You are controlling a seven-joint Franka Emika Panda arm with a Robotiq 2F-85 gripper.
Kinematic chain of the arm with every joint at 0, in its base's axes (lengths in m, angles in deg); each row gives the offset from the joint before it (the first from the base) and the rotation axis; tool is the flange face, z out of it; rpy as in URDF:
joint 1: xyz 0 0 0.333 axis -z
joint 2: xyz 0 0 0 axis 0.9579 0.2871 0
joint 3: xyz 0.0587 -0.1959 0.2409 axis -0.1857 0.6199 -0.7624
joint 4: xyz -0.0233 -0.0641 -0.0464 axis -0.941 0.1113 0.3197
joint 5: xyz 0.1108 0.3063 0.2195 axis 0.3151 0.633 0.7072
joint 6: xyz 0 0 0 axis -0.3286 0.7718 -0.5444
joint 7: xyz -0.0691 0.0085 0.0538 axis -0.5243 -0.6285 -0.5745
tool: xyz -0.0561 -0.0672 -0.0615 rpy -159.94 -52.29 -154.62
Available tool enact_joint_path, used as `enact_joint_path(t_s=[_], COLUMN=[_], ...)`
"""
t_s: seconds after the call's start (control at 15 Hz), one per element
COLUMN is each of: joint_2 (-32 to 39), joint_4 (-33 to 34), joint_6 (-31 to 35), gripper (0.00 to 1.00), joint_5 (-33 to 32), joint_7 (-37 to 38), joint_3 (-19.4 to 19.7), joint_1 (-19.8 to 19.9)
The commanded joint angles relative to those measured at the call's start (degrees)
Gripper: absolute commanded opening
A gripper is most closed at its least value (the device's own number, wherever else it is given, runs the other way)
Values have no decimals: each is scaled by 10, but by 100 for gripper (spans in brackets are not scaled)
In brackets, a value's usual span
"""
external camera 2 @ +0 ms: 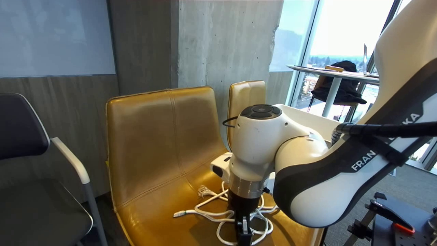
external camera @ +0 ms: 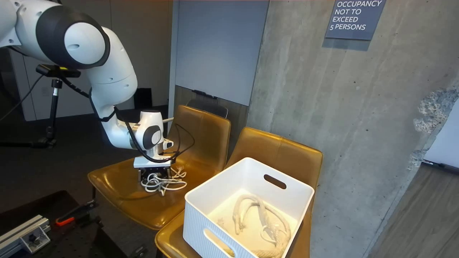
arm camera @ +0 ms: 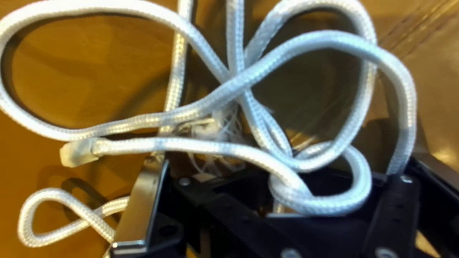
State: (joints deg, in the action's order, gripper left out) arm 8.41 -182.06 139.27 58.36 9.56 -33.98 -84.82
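My gripper (external camera: 155,175) points down at a tangle of white braided rope (external camera 2: 205,213) on the tan leather chair seat (external camera: 114,186). In the wrist view, loops of the rope (arm camera: 330,39) spread ahead of the gripper, and one curl lies over the black linkages between its two sides. A silver-faced part of one of the fingers (arm camera: 138,211) shows at lower left, beside a small rope loop. The pale capped rope end (arm camera: 79,152) points left; a frayed end (external camera 2: 205,191) lies toward the chair back. Rope and linkages hide the fingertips, so whether rope is pinched is unclear.
A white ribbed bin (external camera: 197,229) with thick beige rope (external camera: 263,211) inside stands on the neighbouring tan chair (external camera: 287,147). A dark chair (external camera 2: 20,126) with a white armrest is at the other side. An orange-handled clamp (external camera: 68,220) lies at lower left, and a concrete wall rises behind.
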Motion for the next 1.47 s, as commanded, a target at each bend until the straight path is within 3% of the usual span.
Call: enact_joint_path(t_s=[0.0,0.33,0.73,1.2,1.4], joint_2=[-23,-105,-245,-396,-435], joint_4=[-25,-52,-59,-16,35], joint_6=[-9,-40,-105,-196,-229], gripper=[0,0,0,0,0], joint_5=[-13,-16,-37,-70,-90], joint_7=[4,-5,-19,-36,-51], joint_3=[22,47,51,55,62], joint_1=[7,30,53,77,98])
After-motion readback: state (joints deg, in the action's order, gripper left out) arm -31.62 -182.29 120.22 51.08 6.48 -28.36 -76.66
